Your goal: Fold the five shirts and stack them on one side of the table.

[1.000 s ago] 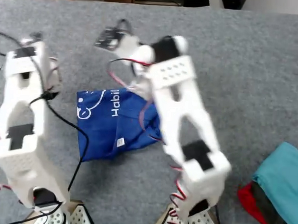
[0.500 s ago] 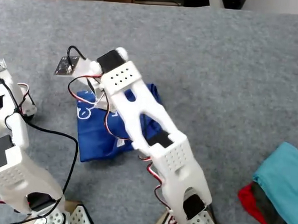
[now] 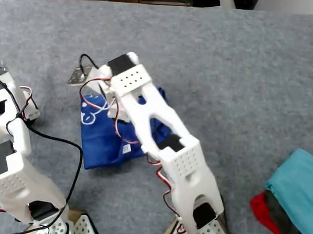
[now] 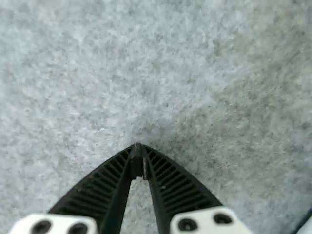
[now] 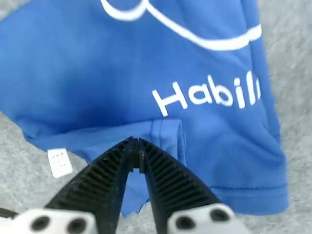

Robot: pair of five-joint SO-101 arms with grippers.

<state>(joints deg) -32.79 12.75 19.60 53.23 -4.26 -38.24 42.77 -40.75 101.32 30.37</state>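
Although the blue shirt (image 3: 100,145) lies folded into a rough rectangle at about nine o'clock from the middle of the table (image 3: 242,74), it is well apart from the pile at four o'clock. There a teal shirt (image 3: 297,182) tops a dark one (image 3: 277,208) and a red one (image 3: 261,206). The right gripper (image 5: 135,142) hangs over the blue cloth, tips together at a folded edge; whether they nip fabric I cannot tell. The left gripper (image 4: 138,148), closed on nothing, sits over bare table. My guess: three stacked, the fourth awaiting transfer, one more to fold.
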